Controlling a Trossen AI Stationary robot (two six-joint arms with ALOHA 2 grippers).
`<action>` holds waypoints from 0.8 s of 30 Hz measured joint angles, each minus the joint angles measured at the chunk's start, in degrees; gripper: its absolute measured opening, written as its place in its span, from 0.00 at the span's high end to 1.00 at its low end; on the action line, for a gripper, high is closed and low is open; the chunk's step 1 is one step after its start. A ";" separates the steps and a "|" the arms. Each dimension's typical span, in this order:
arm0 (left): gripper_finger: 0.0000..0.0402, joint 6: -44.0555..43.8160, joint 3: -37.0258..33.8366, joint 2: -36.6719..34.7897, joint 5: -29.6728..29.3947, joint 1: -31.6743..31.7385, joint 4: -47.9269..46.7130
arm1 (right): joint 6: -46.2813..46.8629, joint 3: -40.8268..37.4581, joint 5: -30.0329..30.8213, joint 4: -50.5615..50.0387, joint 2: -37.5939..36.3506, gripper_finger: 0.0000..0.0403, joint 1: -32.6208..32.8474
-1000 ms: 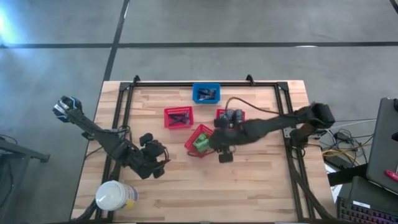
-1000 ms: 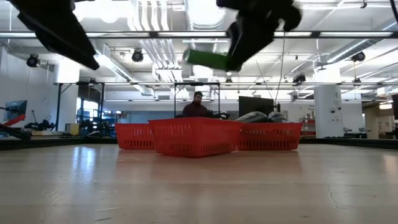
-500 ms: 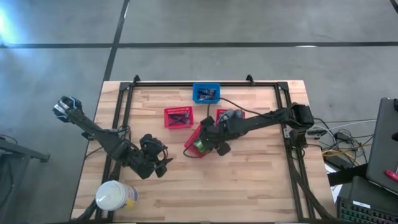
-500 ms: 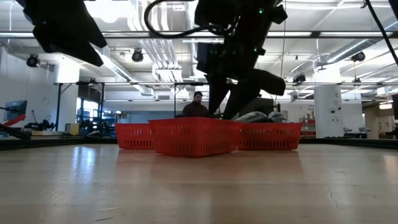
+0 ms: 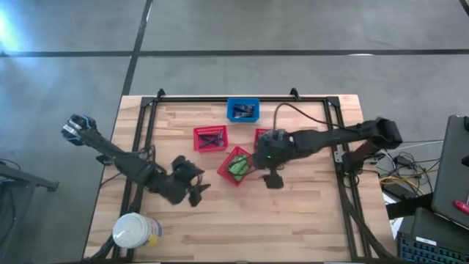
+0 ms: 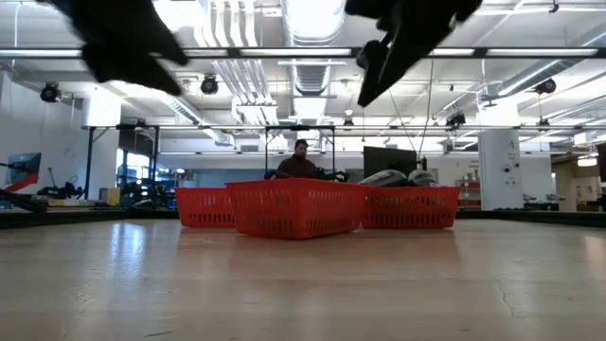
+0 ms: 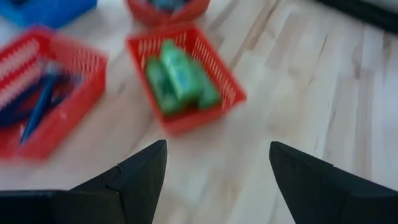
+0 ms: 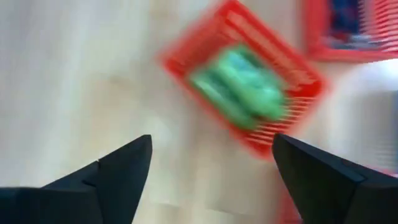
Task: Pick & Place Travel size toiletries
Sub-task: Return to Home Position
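Green toiletry pieces (image 5: 239,166) lie side by side in a red basket (image 7: 205,113) set askew near the middle of the wooden counter (image 5: 308,220). Just beside that basket, on its right, the right tool (image 5: 272,181) hangs above bare wood, its two fingers spread wide with nothing between them. The left tool (image 5: 196,192) is over the counter's left half, well apart from the baskets, equally wide open and empty. Farther back, thin black sticks (image 5: 211,138) lie in a second red basket (image 5: 198,132). Grey oval bottles (image 6: 398,177) sit in a third red basket (image 6: 426,204), partly under the right arm. A blue basket (image 5: 242,110) stands at the far edge.
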 joint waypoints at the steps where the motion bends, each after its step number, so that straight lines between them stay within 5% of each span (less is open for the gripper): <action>1: 0.28 3.63 -0.72 0.08 0.08 1.57 3.92 | 3.59 -1.37 -2.54 1.85 -1.24 0.17 0.33; 8: 0.28 22.95 -4.25 0.12 14.56 24.09 35.39 | 17.47 -6.67 -7.18 18.43 -5.87 0.15 -2.55; 18: 0.28 31.45 1.29 -7.99 33.28 61.68 36.40 | -2.61 -4.70 -6.18 16.60 -23.22 0.25 -29.72; 24: 0.28 29.43 1.44 -15.25 36.17 73.45 34.77 | -8.62 -8.13 -5.98 15.42 -33.97 0.31 -39.81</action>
